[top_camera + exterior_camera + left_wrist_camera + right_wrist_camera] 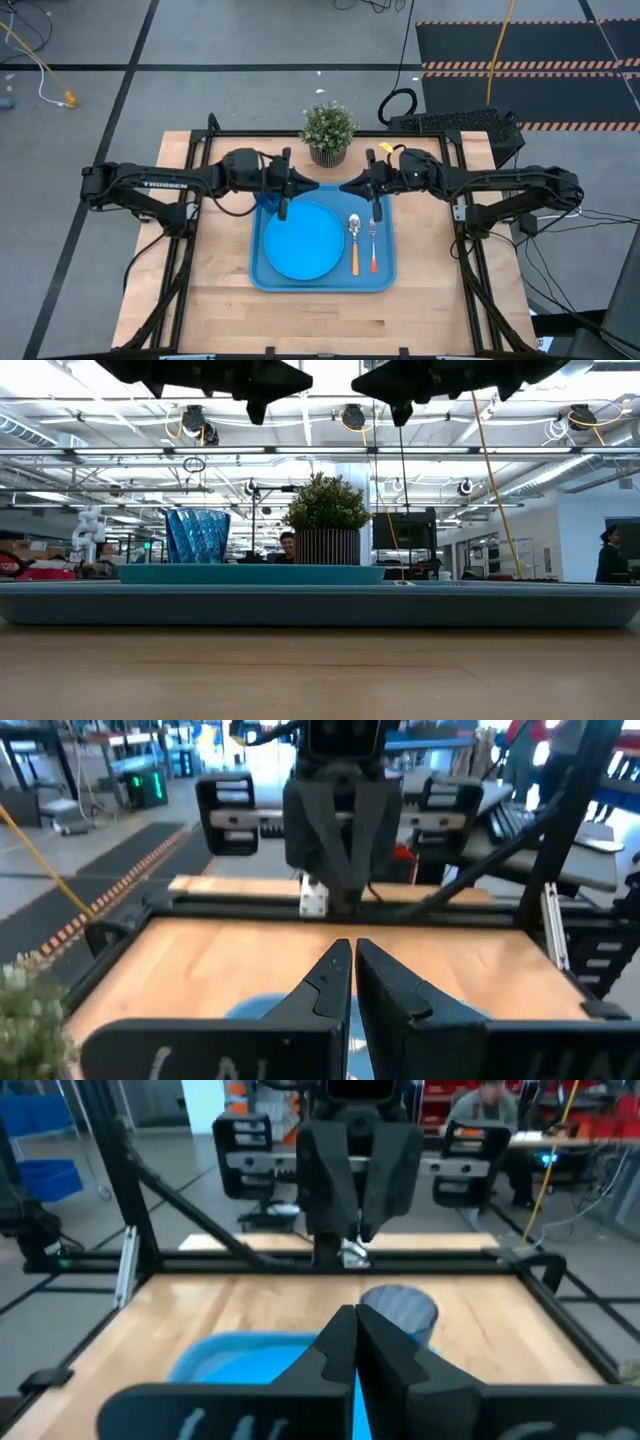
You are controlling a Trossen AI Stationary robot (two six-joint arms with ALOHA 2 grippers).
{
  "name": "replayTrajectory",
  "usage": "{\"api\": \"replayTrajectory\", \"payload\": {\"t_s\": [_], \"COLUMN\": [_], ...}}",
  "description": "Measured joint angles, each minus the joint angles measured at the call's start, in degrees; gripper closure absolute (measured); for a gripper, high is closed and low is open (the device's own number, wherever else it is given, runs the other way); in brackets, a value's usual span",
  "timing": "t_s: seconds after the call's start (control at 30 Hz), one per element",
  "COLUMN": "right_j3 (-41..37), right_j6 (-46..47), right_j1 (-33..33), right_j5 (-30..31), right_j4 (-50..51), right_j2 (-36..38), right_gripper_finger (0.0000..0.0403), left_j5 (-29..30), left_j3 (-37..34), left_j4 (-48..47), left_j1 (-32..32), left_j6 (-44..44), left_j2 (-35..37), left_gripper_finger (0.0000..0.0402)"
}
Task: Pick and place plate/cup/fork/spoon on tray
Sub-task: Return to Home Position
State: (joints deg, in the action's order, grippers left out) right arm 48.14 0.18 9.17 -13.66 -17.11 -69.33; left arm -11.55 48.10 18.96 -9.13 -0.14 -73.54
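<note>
Open workshop floor, grey tiles and loose cables. A wooden table (220, 290) carries a potted plant (328, 130) at its far edge. The blue tray (385, 280) sits mid-table. On it, the plate (305, 240) lies left of centre. The spoon (354, 245) and fork (373, 245) lie side by side to its right, handles toward the near side. The cup (197, 535) stands upright in the far left corner. The left gripper (312, 186) and right gripper (348, 186) hang above the tray's far rim, tips facing and apart, jaws closed on nothing. All four items lie below them.
</note>
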Motion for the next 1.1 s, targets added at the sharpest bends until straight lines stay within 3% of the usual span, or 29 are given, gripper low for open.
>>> {"api": "replayTrajectory", "payload": {"t_s": [0.27, 0.7, 1.1], "right_j3": [0.02, 0.04, 0.04], "right_j6": [0.18, 3.35, 3.66], "right_j1": [0.15, 0.13, 0.11], "right_j5": [-0.14, -3.75, -4.60], "right_j4": [-6.90, -14.95, -14.65], "right_j2": [-0.08, -7.23, -7.44], "right_gripper_finger": [0.0395, 0.0402, 0.0403], "left_j5": [0.02, 0.00, -0.09], "left_j3": [0.00, 0.00, 0.00], "left_j4": [4.15, 8.02, 8.22], "left_j1": [0.27, 1.64, 1.68], "left_j6": [2.00, -0.98, -0.15], "left_j2": [0.02, -5.66, -5.57], "left_gripper_finger": [0.0380, 0.0381, 0.0381]}}
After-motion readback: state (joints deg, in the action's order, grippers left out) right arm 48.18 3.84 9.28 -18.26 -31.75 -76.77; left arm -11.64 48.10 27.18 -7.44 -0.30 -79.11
